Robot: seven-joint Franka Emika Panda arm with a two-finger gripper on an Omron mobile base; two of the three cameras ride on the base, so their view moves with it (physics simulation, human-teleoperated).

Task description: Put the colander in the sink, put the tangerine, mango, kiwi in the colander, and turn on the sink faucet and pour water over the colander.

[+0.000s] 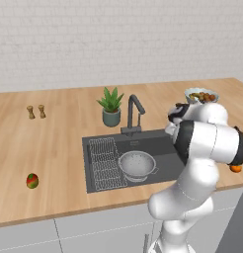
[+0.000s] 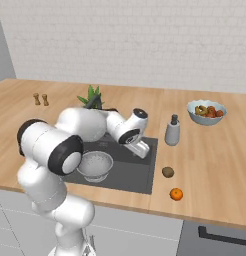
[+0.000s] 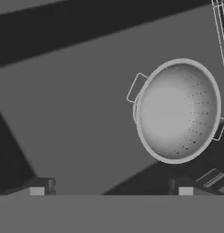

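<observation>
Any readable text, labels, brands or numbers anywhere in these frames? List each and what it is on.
None. No legible writing on the soap bottle, the fruit bowl, the colander, the sink faucet or the plant pot; the two small shakers are too small to tell.

Kitchen, wooden counter (image 1: 54, 148), sink (image 1: 165, 165), faucet (image 1: 134, 111)

A white brick wall (image 1: 118, 39) runs behind a long light wooden counter (image 1: 49, 143). Pale grey cabinet fronts (image 1: 84, 232) sit below the counter's front edge, and a darker grey unit with a bar handle (image 2: 222, 235) stands at the right end. The light is even and soft.
</observation>
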